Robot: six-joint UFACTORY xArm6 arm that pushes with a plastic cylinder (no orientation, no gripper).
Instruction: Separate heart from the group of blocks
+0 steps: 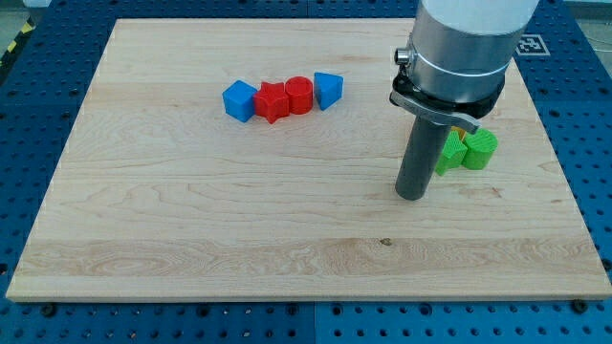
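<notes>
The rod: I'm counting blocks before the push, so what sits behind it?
Behind my tip, two green blocks sit touching, toward the view's right. The rod and its clamp cover part of the nearer one, and a yellow sliver shows above; more may be hidden.

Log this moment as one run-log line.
tip just left of green blocks, partly hidden | yellow block barely visible | blue-red row upper centre, untouched | heart: cannot tell

High front view over board (191,239)

2 blue blocks (240,100), 2 red (273,101), 2 green (480,150); pale wood board (191,210).
</notes>
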